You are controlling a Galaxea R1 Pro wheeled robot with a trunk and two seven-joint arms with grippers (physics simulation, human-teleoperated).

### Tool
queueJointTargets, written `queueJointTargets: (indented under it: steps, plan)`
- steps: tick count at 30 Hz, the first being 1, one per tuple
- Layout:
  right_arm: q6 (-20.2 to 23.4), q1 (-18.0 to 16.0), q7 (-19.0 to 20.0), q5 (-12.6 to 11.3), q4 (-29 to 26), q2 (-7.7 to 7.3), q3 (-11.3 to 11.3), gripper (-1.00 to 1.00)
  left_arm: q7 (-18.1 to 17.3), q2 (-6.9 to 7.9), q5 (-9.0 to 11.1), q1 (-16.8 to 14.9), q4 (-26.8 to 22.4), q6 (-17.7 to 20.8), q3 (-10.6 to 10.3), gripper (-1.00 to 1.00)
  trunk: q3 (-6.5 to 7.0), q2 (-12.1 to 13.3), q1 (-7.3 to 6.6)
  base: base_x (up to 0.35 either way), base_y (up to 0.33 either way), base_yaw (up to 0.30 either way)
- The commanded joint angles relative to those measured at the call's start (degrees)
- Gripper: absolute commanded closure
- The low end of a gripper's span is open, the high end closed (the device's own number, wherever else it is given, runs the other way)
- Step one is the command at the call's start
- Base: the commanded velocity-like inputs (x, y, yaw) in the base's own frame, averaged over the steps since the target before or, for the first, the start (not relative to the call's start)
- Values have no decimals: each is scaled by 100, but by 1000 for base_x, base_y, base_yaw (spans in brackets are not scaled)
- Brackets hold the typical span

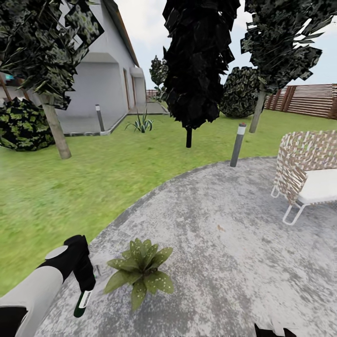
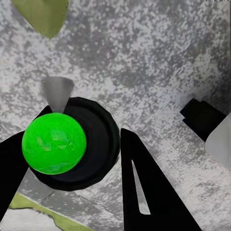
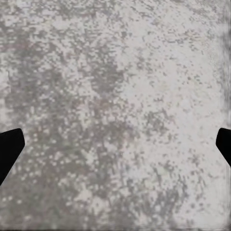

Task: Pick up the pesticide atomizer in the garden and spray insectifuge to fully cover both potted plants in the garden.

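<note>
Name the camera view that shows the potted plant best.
The head view: the potted plant shows as a whole leafy rosette on the stone patio, beside the left gripper holding the pesticide atomizer. The left wrist view catches leaf edges; the right wrist view shows bare patio.

No legible text; pesticide atomizer (image 1: 82,302) label unreadable.

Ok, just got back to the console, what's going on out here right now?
The left end effector holds the pesticide atomizer pointing down over the stone patio, right beside one potted plant. In the left wrist view the bottle's green end sits between the fingers. The right end effector hangs open over bare patio.
</note>
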Motion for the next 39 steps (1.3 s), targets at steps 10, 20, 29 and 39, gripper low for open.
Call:
queueJointTargets:
  steps: [10, 20, 29, 39]
  plan:
    - [-27, -7, 41, 36, 1, 3, -49, -100, -32, 1, 11, 6, -3, 65, -27, 100, 32, -2, -1, 86, 102, -225]
    - [-27, -7, 45, 37, 9, 3, -49, -100, 10, 7, 23, 75, 90, -303, -38, 100, 37, -2, -1, 19, 48, -61]
    - [-29, -7, 43, 37, 9, 3, -49, -100, 12, -48, 20, 337, 58, -344, -15, 100, 37, -2, -1, 0, 0, -1]
    - [-27, -7, 45, 37, 9, 3, -49, -100, 20, -40, 11, 341, 36, -344, -31, 100, 37, -2, -1, -174, 13, -239]
